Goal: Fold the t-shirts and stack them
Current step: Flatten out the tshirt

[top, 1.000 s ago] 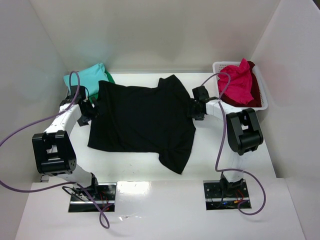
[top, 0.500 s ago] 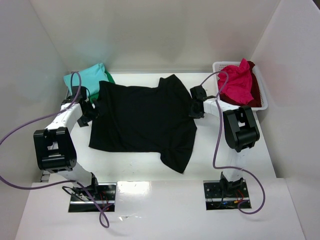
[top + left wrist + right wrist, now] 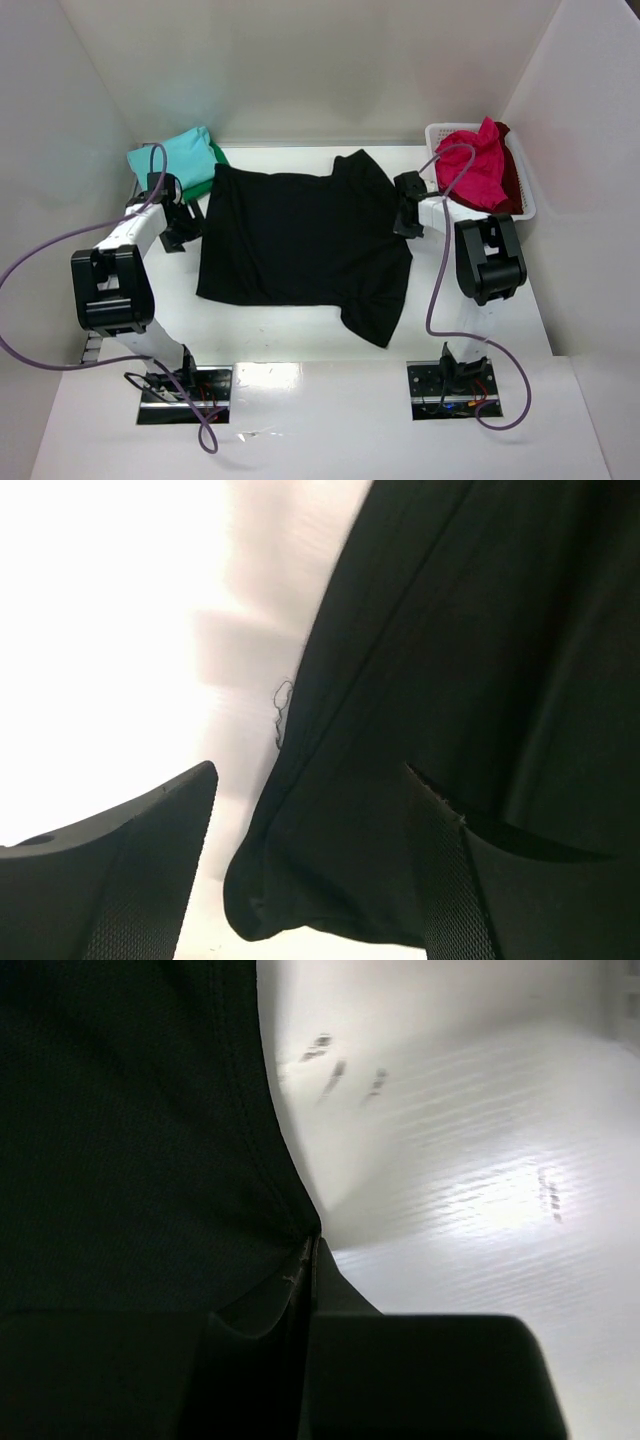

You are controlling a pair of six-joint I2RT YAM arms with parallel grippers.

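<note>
While the right fingers (image 3: 338,1298) pinch the black t-shirt (image 3: 300,240), the left fingers (image 3: 130,870) stand apart.

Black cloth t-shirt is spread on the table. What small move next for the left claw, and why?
Probably lower the left claw to the black cloth t-shirt: its hem lies below the open fingers, while the right claw pinches the opposite edge.

The green t-shirt (image 3: 218,154) lies mostly hidden beneath the teal t-shirt (image 3: 180,158).
</note>
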